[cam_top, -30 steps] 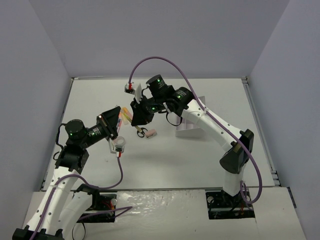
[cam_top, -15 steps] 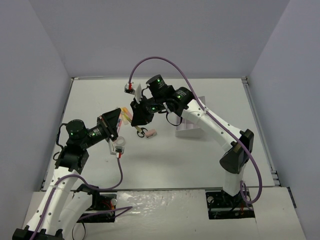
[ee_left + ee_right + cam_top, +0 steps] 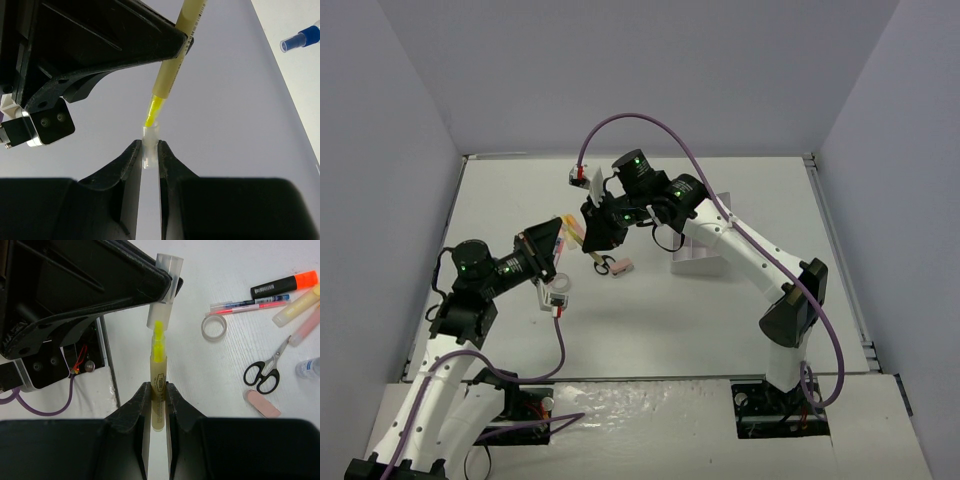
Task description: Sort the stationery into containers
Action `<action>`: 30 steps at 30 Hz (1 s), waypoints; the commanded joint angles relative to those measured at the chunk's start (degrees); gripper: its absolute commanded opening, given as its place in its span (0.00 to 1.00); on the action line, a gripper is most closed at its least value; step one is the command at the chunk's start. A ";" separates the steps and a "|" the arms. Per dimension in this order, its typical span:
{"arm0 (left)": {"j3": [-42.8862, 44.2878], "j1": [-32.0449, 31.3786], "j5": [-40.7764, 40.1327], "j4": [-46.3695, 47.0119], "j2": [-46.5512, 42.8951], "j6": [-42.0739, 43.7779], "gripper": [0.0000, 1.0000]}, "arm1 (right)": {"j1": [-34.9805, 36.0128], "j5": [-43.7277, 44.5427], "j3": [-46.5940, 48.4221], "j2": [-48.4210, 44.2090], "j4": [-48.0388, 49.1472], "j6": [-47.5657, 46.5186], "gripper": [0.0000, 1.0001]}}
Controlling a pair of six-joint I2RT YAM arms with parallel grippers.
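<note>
1. Looks like a robotics lab test cell.
2. Stands boxed by plain lilac panels (image 3: 620,70) behind and beside the right gripper (image 3: 158,390).
3. Has a bare white tabletop (image 3: 660,320) below it, a purple cable (image 3: 650,117) looping above, and open wiring (image 3: 80,357) nearby.

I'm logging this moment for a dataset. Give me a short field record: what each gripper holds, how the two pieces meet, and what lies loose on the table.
left gripper: shut on clear cap
right gripper: shut on yellow highlighter
fit: the highlighter's tip is at the cap's mouth; the cap is not seated on the barrel
loose on table: tape ring, scissors, pink mini stapler, orange highlighter
</note>
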 commanded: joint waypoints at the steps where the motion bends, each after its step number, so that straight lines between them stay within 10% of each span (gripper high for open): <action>1: 4.50 -0.28 3.19 1.31 0.59 30.12 0.00 | -0.29 -1.49 1.10 -1.99 2.40 0.01 0.00; 30: 9.55 -0.28 16.44 -7.55 6.44 43.35 0.00 | -3.41 -12.47 3.92 0.03 2.23 4.17 0.00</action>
